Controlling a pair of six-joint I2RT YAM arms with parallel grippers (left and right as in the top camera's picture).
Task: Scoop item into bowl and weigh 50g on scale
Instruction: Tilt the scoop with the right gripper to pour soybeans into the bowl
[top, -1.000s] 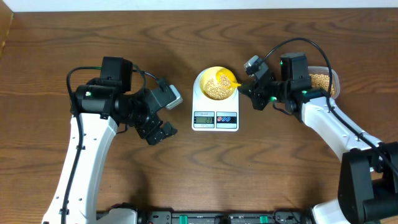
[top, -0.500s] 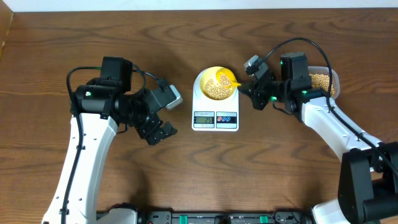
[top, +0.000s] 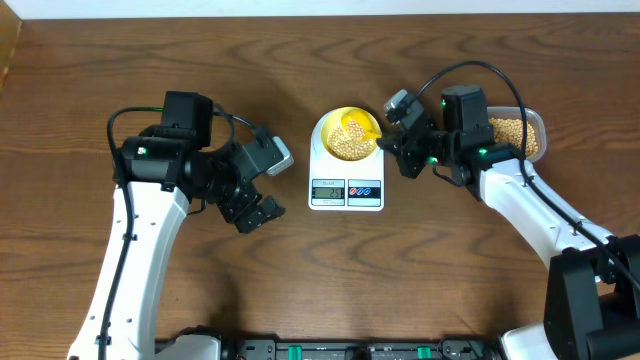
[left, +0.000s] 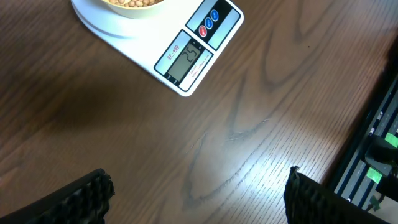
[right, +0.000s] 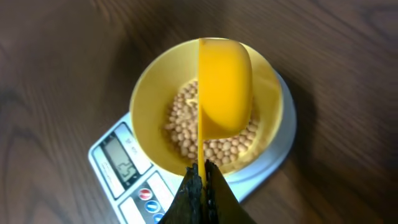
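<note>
Robotics lab workbench, not a kitchen: a dark wood-grain table (top: 300, 290) carries two white jointed robot arms, the left arm (top: 132, 250) and the right arm (top: 530, 205), both rising from its near edge with black cables (top: 470, 68) looping over them. A black equipment rail (top: 330, 351) with small green patches of tape runs along that near edge. The only household things are test props: a white scale (top: 346, 190), a pale yellow bowl (top: 324, 132) of beans (top: 348, 145) and a yellow scoop (top: 366, 124) toward the middle of the far edge, and a clear tub (top: 533, 118) toward the right edge.
</note>
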